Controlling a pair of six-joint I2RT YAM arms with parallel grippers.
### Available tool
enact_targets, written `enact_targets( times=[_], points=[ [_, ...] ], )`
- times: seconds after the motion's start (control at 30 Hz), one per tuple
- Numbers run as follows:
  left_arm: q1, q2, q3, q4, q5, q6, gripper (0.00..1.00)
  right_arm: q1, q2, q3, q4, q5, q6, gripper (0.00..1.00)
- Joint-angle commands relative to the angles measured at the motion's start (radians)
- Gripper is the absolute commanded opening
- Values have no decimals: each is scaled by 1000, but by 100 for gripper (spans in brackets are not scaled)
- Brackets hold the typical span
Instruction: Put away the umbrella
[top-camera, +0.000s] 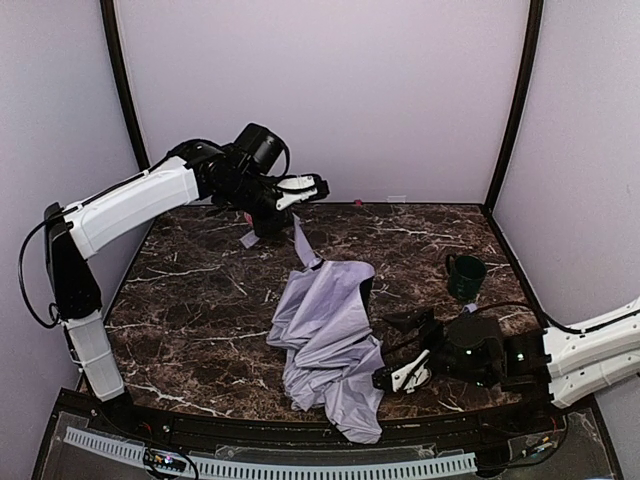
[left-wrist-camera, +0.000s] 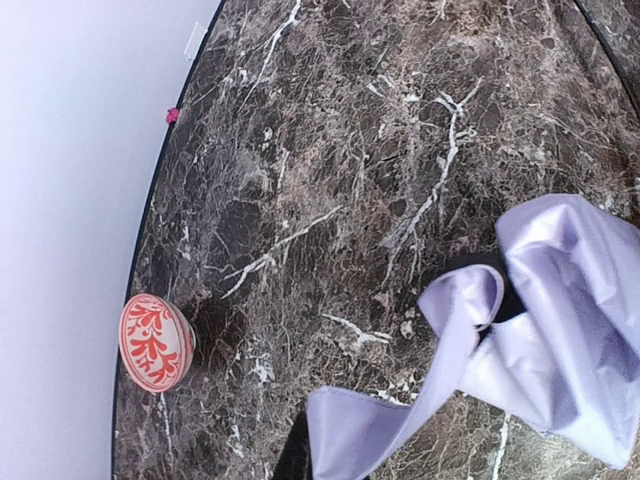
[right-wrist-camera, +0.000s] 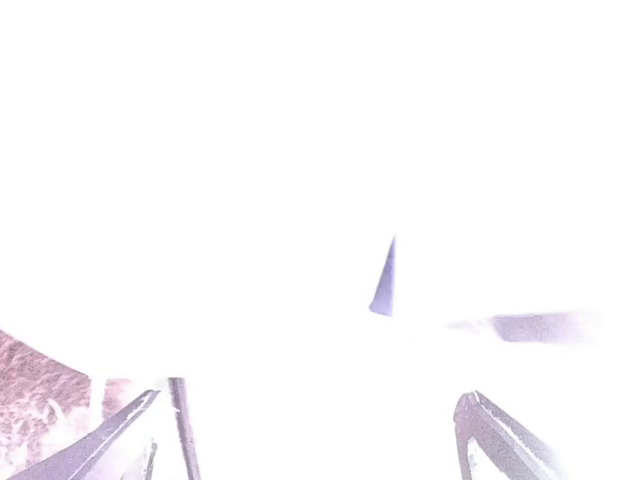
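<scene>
Pale purple walls (top-camera: 330, 90) stood round a dark marble table (top-camera: 190, 300). At the far side, the left pincer (top-camera: 272, 225) hung above the table, pinched tight on a thin corner of the umbrella (top-camera: 330, 340). A strip of the shiny lavender cloth ran up to it from the heap. The rest of the umbrella lay crumpled on the table, below that pincer and to its right, toward the near edge. A bit of black showed in its folds. In the left wrist view, a red and white bowl (left-wrist-camera: 155, 342) sat by the table's edge, off to one side of the left pincer and well apart from the cloth. The right pincer (top-camera: 402, 350) was low over the table with its two fingers (right-wrist-camera: 120, 440) spread wide and nothing between them. The umbrella heap lay just to its left; I could not tell if they touched. The right wrist view was nearly all bright white. A dark green mug (top-camera: 466, 277) stood upright on the table near the right pincer, farther back and a little to its right.
</scene>
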Motion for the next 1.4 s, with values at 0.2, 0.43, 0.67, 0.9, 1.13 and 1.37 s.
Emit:
enact_targets(
  times=[0.2,0.43,0.67,0.9,1.13,1.37],
  points=[
    [-167,-87,69,-5,-334,-14,0,7,-351,151,-237,-67,300,100],
    [-245,-73,89,1,-432,19,0,-159,-163,512,-329,-312,740,100],
    [-299,-113,77,40,-507,2,0,-379,44,653,-196,-614,945,100],
    [-333,-182,43,277,-568,169,0,-542,169,734,-249,-763,1005,100],
    [-306,-182,62,598,-677,415,0,-632,211,739,-456,-714,983,100],
    [-306,-274,-57,645,-525,410,0,-637,365,726,-651,-611,918,99]
  ],
)
